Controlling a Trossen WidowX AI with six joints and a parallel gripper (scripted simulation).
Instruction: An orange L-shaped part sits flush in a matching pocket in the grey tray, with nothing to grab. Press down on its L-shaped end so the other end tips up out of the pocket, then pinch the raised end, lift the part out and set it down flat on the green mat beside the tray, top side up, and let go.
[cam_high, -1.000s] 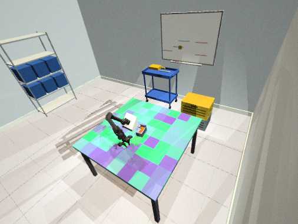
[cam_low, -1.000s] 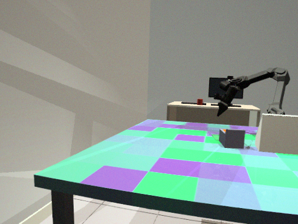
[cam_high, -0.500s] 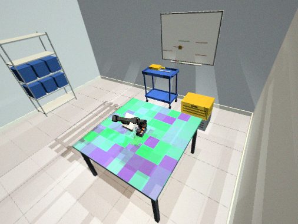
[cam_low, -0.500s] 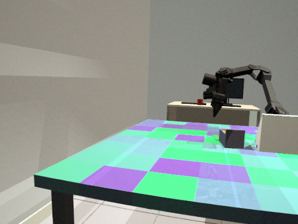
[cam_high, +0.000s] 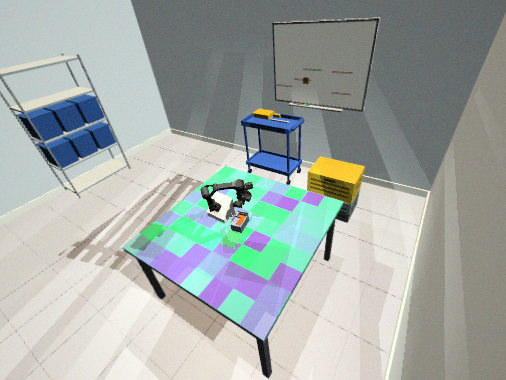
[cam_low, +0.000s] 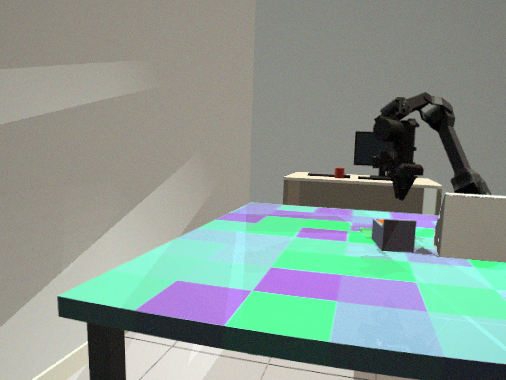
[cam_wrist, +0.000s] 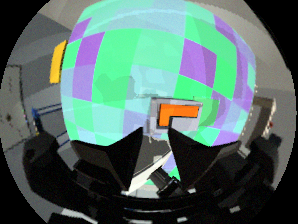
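The orange part (cam_high: 241, 219) (cam_low: 380, 221) (cam_wrist: 180, 110) lies in the pocket of the grey tray (cam_high: 237, 230) (cam_low: 400, 237) (cam_wrist: 186, 124). In the wrist view its L-shaped end is at the left and its long arm runs right; no tilt shows. The green mat (cam_high: 230, 240) (cam_wrist: 211, 106) lies beside the tray, past the long arm's end. My gripper (cam_low: 402, 198) (cam_wrist: 156, 129) points down above the table, higher than the tray. Its fingers stand partly apart with nothing between them. In the wrist view the right fingertip lies just below the tray's lower edge.
A white box (cam_high: 219, 209) (cam_low: 470, 227) stands on the patterned table (cam_high: 200, 280) (cam_low: 195, 300) near the tray and the arm's base. Off the table are a blue cart (cam_high: 274, 162), a yellow cabinet (cam_high: 336, 175) and a desk (cam_low: 325, 197) with a monitor.
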